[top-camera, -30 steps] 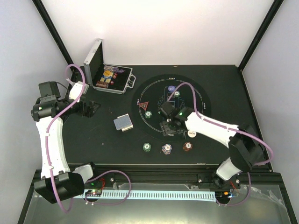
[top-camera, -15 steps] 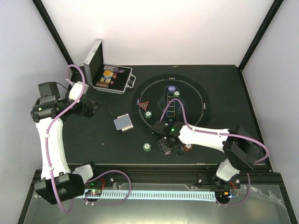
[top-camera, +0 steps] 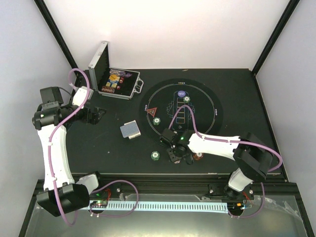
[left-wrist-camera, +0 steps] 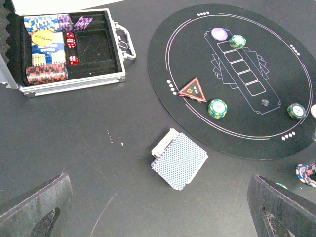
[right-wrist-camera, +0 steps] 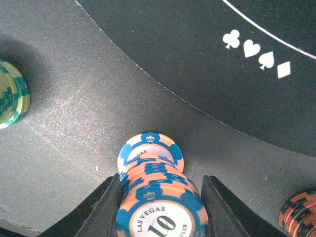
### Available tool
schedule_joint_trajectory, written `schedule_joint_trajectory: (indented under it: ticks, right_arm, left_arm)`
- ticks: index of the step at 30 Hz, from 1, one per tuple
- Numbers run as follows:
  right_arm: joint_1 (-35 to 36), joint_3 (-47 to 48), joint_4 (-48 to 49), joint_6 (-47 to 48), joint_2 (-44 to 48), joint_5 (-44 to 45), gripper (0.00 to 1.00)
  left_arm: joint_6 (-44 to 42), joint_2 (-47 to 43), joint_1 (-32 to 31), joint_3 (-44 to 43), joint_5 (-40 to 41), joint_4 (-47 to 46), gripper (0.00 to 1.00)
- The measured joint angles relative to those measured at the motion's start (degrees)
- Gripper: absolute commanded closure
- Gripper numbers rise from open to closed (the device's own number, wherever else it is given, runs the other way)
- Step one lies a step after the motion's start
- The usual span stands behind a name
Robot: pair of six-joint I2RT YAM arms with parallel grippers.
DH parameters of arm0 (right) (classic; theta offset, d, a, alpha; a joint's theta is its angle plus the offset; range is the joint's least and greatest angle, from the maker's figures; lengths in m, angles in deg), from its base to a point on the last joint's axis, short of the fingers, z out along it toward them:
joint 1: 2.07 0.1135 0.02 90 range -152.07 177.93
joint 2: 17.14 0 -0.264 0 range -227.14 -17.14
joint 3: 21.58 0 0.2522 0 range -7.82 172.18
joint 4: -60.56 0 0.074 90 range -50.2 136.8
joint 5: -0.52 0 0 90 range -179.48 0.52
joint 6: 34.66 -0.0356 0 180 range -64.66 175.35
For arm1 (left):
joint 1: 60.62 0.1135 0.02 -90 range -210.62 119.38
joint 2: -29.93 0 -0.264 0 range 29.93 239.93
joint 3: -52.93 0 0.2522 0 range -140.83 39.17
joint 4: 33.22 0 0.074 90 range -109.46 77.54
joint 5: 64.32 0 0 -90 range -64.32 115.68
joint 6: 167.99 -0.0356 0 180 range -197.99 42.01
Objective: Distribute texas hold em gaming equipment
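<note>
My right gripper (top-camera: 176, 154) is low over the table just off the near edge of the round mat (top-camera: 212, 84). In the right wrist view its fingers (right-wrist-camera: 106, 207) press both sides of a leaning stack of blue-white chips (right-wrist-camera: 158, 197). A green chip stack (top-camera: 155, 155) lies to its left and dark red chips (right-wrist-camera: 298, 215) to its right. Three green stacks (top-camera: 156, 120) (top-camera: 187, 99), a purple button (top-camera: 181, 93) and the red triangular marker (top-camera: 151, 111) sit on the mat. The card deck (top-camera: 130, 130) lies left of the mat. My left gripper (top-camera: 94, 115) is open and empty, raised to the left of the deck (left-wrist-camera: 179, 160).
The open silver case (top-camera: 116, 81) stands at the back left, with more chips, dice and a yellow button inside (left-wrist-camera: 47, 42). The table's front edge runs close below the right gripper.
My right gripper has moved from the mat's near side down and left onto the blue-white chip stack, which now sits between its fingers. The left arm has not moved.
</note>
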State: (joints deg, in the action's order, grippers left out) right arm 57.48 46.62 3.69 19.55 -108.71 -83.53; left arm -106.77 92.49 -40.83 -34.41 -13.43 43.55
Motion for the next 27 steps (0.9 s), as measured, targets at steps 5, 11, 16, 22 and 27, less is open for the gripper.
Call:
schedule_joint_trajectory:
  ticks: [5,11,16,22,27]
  right_arm:
    - [0.0,0.1,-0.2,-0.2,0.0,0.0,0.64]
    - [0.3,2.1,-2.8,-0.1,0.0,0.2,0.65]
    - [0.5,6.3,-5.6,0.9,0.0,0.9,0.65]
    - [0.5,15.3,-8.9,2.9,-2.3,2.9,0.65]
    - [-0.7,25.6,-9.8,5.5,-10.8,3.4,0.68]
  left_arm:
    - [0.0,0.0,0.0,0.0,0.0,0.0,0.01]
    - [0.0,0.0,0.0,0.0,0.0,0.0,0.01]
    - [0.0,0.0,0.0,0.0,0.0,0.0,0.01]
    - [0.0,0.0,0.1,0.0,0.0,0.0,0.01]
    - [0.0,0.0,0.2,0.0,0.0,0.0,0.01]
